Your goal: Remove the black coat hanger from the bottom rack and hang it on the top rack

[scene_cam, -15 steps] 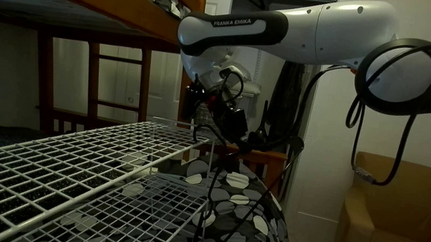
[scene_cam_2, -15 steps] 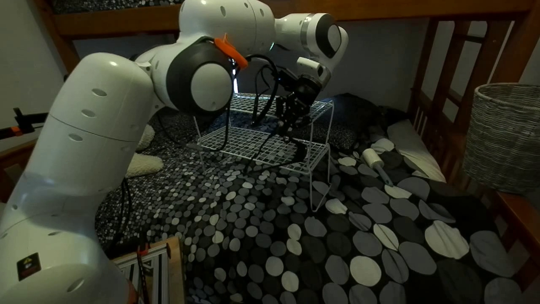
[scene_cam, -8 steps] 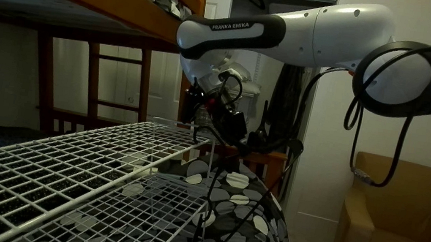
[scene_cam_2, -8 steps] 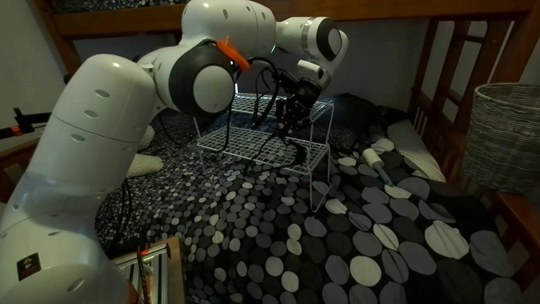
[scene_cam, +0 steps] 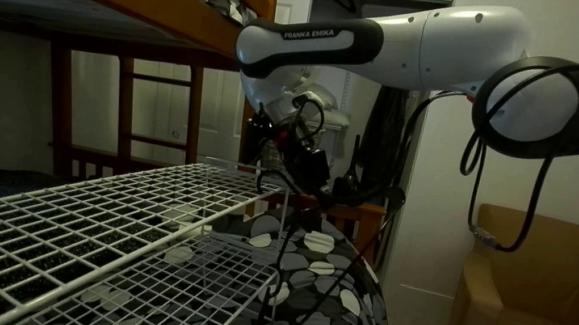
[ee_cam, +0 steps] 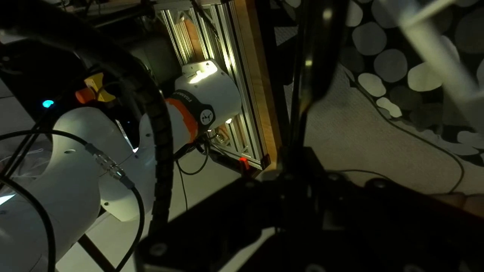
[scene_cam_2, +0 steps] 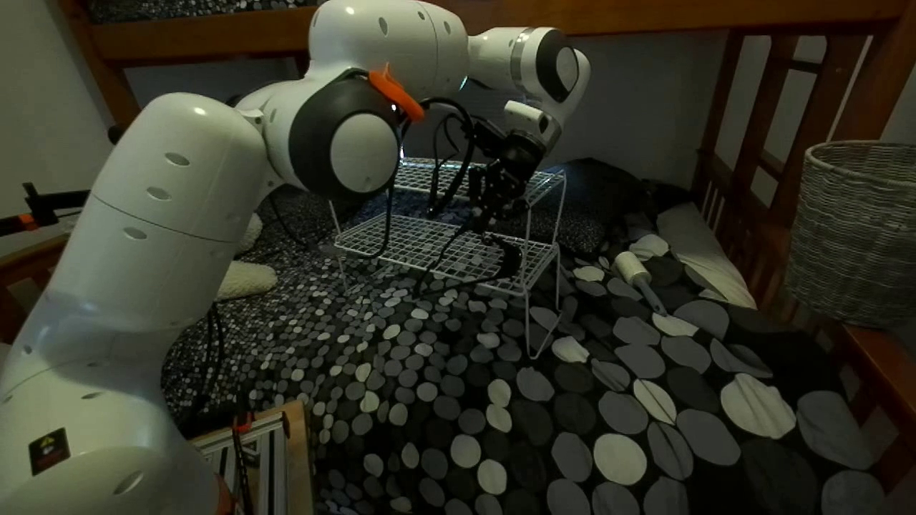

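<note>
Your gripper is pinched narrow on the black hanger; in the wrist view a glossy, blurred dark strip of it runs up out of the grip

Hanger hangs tilted, mostly below your gripper: smooth, slim, one wide curved shoulder showing, thin straight bar across the bottom. In an exterior view its hook curls from the gripper toward the end of the top rack; you can't tell there if it touches

Top rack is just beside your gripper: white wire, square mesh, thicker round rod for the rim. Bottom rack, same wire mesh, sits lower than your gripper; hanger overlaps it in an exterior view, contact unclear

Well below your gripper: puffy duvet, black with grey and white discs. Lint roller, pale cylinder on a grey handle, lies on it, well apart from your gripper. Farther out the same way, round woven basket

Higher than your gripper: flat orange-brown wood bunk rail. Ribbed black cable loops beside your gripper in the wrist view. Tan padded armchair is well apart
</note>
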Motion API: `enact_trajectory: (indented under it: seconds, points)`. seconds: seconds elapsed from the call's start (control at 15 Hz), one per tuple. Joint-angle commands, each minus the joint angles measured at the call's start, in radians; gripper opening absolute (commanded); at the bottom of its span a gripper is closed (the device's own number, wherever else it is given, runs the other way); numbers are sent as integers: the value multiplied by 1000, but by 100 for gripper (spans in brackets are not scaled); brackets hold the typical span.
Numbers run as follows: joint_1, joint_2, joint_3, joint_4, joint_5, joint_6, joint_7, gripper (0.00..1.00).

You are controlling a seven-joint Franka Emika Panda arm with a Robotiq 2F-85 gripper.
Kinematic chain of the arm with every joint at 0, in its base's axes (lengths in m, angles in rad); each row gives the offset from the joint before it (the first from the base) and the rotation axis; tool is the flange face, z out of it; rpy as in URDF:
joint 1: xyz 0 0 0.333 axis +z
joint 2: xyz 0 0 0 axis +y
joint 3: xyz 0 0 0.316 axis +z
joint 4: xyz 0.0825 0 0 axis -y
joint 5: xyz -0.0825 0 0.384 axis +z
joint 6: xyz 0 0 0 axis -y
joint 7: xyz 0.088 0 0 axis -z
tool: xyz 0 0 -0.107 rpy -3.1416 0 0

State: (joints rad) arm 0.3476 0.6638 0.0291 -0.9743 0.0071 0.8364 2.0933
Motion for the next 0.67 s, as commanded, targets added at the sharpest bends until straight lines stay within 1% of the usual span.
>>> enact_trajectory:
  seconds: [0.0,0.27,0.33,0.4,0.53,0.6]
  points:
    - [-1,29,2,29,11,1,4,2]
    - [1,39,3,21,9,1,-2,2]
    - [0,34,3,17,8,1,-6,33]
    - [0,24,3,9,6,1,-10,33]
    - [-3,1,4,-5,5,0,-20,47]
    - [-3,-10,3,-9,3,0,-23,55]
